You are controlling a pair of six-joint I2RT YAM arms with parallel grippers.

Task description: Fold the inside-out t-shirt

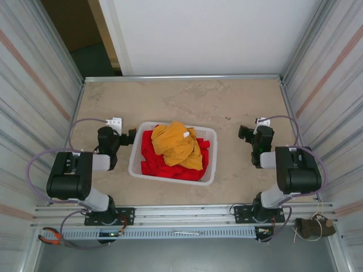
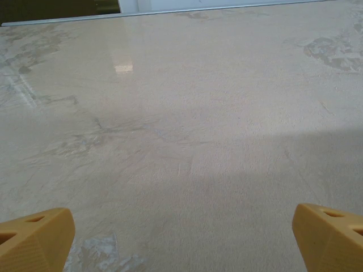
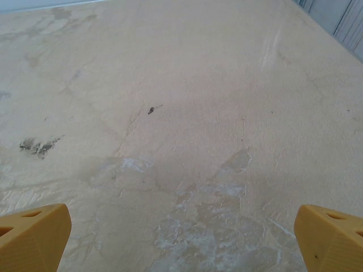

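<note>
The inside-out t-shirt point(image 1: 176, 144) is a mustard-yellow bundle with a small white tag, heaped on red garments in a white basket point(image 1: 136, 158) at the table's middle. My left gripper point(image 1: 131, 136) rests just left of the basket, apart from it. In the left wrist view the left gripper point(image 2: 182, 241) is open over bare table, its yellow fingertips point(image 2: 34, 238) at the frame's bottom corners. My right gripper point(image 1: 245, 133) sits right of the basket, well clear of it. In the right wrist view the right gripper point(image 3: 182, 241) is also open, with nothing between its fingertips point(image 3: 332, 238).
Red garments point(image 1: 170, 167) fill the basket under the yellow shirt. The beige table point(image 1: 187, 102) is walled by corrugated metal panels left and right and a rail at the far edge. Pliers point(image 1: 51, 237) lie near the left base.
</note>
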